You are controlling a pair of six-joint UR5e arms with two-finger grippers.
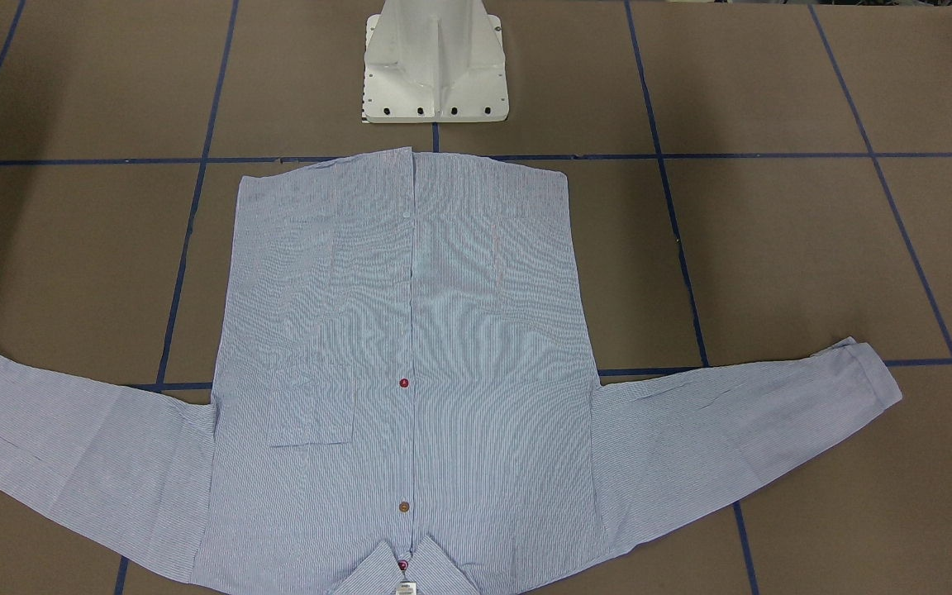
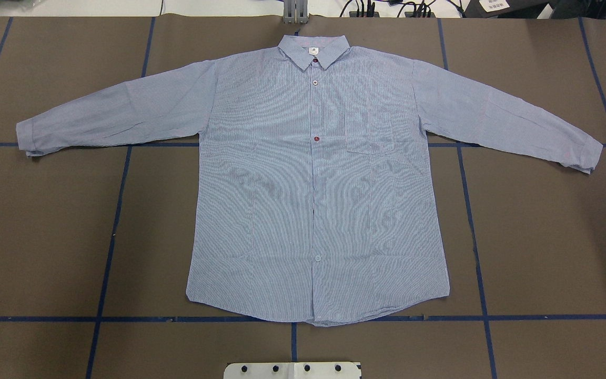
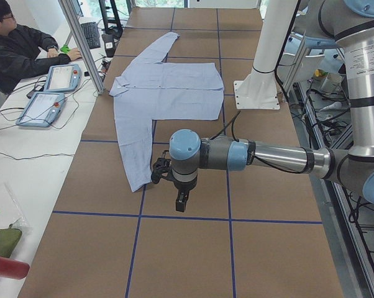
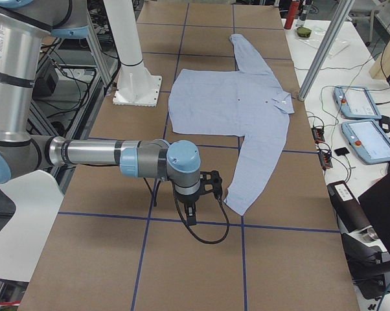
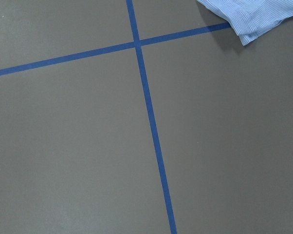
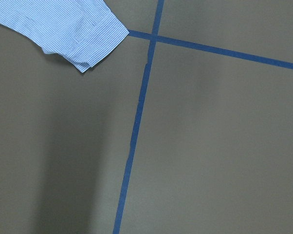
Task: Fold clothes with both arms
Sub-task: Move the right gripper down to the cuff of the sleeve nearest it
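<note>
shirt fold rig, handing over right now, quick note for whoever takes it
Left gripper: above bare table near the left-side cuff, not touching it, nothing seen in it; open or shut cannot be told.
Right gripper: the same by the right-side cuff.
Light-blue, white-striped long-sleeved button-up shirt: flat and front up on the brown paper-covered table, sleeves spread, hem toward the white pedestal base.
Done: shirt laid out.
Left: every fold.

Overhead, front views opposed (sharing the shirt (image 2: pixel 282 210)), wrist cameras close, downward
</note>
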